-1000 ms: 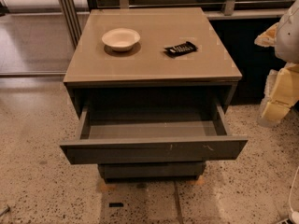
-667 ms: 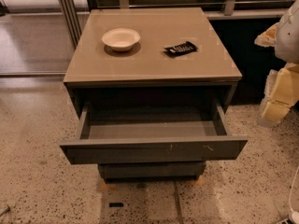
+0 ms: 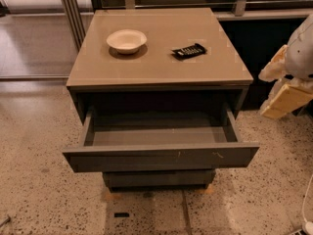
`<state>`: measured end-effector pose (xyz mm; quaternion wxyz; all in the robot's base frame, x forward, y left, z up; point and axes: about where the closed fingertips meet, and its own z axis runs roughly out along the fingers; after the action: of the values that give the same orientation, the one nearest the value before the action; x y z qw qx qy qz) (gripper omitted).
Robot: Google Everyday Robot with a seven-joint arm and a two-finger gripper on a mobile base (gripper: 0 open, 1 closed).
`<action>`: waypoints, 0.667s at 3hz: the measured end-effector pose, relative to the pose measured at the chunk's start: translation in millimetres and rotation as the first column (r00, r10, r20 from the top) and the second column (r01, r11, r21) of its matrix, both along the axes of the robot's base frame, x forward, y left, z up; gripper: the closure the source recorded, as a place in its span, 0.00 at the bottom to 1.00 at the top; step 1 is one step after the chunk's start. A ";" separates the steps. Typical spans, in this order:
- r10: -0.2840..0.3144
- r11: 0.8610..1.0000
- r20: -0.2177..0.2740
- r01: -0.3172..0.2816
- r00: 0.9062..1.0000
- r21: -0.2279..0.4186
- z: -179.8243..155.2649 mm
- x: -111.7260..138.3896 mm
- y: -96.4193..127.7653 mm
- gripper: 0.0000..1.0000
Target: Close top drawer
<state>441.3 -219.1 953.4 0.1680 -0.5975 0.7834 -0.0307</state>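
Note:
The top drawer (image 3: pixel 161 156) of a grey-brown cabinet (image 3: pixel 161 77) is pulled far out. Its flat front panel has small white scuffs near the middle and right. The inside of the drawer looks empty. My gripper (image 3: pixel 264 95) hangs at the right edge of the view, to the right of the cabinet and level with its top. It is apart from the drawer. Its two yellowish fingers (image 3: pixel 286 100) point left and stand spread, with nothing between them.
A white bowl (image 3: pixel 126 40) and a black remote-like object (image 3: pixel 189 51) lie on the cabinet top. A lower drawer front (image 3: pixel 159 178) sits shut beneath. Speckled floor surrounds the cabinet. A metal rail and glass partition stand behind left.

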 end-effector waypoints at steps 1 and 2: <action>0.002 0.999 -0.003 -0.002 1.000 0.049 -50.4 5.5 -2.3 0.64; 0.018 0.995 -0.030 -0.015 0.999 0.103 -105.6 10.4 -0.5 0.88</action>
<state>451.8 -219.6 847.8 0.1865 -0.5951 0.7814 0.0204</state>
